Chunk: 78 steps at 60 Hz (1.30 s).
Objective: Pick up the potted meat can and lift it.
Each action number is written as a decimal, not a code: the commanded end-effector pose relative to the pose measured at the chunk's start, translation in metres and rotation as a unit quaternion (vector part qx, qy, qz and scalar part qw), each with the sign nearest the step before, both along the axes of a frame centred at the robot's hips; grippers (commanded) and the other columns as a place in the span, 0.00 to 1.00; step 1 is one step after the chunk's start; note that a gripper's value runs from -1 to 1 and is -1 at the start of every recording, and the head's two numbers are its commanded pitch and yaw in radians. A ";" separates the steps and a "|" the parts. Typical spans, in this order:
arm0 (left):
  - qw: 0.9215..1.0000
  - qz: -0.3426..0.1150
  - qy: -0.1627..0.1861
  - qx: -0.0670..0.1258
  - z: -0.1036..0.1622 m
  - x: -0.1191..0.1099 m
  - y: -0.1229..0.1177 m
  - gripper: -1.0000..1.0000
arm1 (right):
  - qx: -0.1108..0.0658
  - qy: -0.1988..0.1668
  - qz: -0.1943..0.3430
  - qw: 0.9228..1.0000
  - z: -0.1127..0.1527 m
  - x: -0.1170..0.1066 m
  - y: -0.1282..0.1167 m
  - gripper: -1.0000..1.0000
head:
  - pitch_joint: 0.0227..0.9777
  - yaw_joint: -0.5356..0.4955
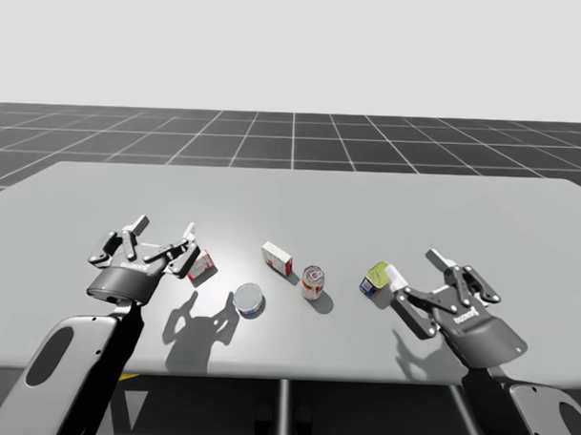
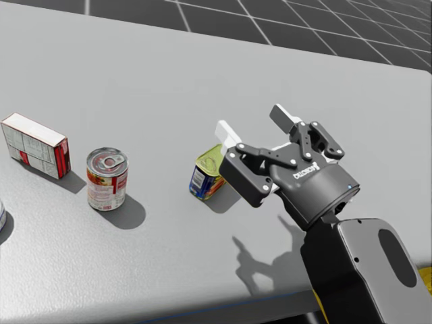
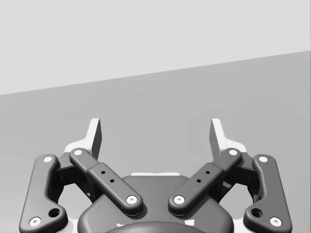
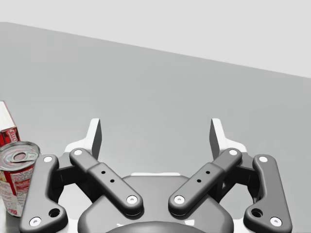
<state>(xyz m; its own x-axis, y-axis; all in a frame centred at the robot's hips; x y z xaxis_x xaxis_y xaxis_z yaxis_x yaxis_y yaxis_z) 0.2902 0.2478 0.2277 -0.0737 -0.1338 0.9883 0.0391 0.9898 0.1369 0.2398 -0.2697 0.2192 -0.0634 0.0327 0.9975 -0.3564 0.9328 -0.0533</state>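
While my released right gripper [image 2: 255,125] is hovering beside the potted meat can [image 2: 208,174], seemingly clear, it is needing centring.

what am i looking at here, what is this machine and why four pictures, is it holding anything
It is a simulated humanoid robot at a grey table, with two arms that each end in a two-finger gripper. The high view looks down from a fixed camera above: the left gripper comes in at one side, the right gripper at the other. The head view is from the robot's head, close on the right gripper. The wrist views look along each gripper's own fingers. On the table lie a red and white box beside the left gripper, a flat round can, a second red and white box, an upright red can, and the blue and yellow potted meat can beside the right gripper. Both grippers are open; nothing is held.
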 end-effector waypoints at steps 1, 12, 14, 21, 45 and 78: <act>1.000 -0.001 0.001 0.001 -0.001 0.000 -0.001 0.00 | -0.014 0.006 0.019 1.000 -0.022 -0.008 -0.004 0.00 | 0.84 0.15; 1.000 -0.002 0.001 0.003 -0.002 0.001 -0.002 0.00 | -0.016 -0.002 0.021 1.000 -0.049 -0.003 -0.009 0.00 | 0.84 0.15; 1.000 -0.003 0.001 0.003 -0.002 0.001 -0.002 0.00 | -0.018 0.002 0.024 1.000 -0.052 -0.002 -0.009 0.00 | 0.84 0.15; 1.000 -0.003 0.000 0.003 -0.002 0.001 -0.002 0.00 | -0.024 0.020 0.031 0.999 -0.066 0.002 -0.012 0.00 | 0.84 0.15; 1.000 -0.002 -0.003 0.002 -0.001 0.001 0.000 0.00 | -0.030 0.081 0.030 0.996 -0.103 0.022 -0.014 0.00 | 0.84 0.16; 1.000 -0.001 -0.010 0.000 0.002 -0.001 0.001 0.00 | -0.038 0.096 0.024 0.994 -0.117 0.054 -0.002 0.00 | 0.84 0.16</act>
<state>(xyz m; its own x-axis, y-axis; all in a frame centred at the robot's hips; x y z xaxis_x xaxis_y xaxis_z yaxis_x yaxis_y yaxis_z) 0.2901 0.2487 0.2291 -0.0928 -0.1334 0.9867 0.0388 0.9897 0.1375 0.2858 -0.2721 0.1062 0.1199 0.1060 0.9871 -0.4167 0.9078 -0.0469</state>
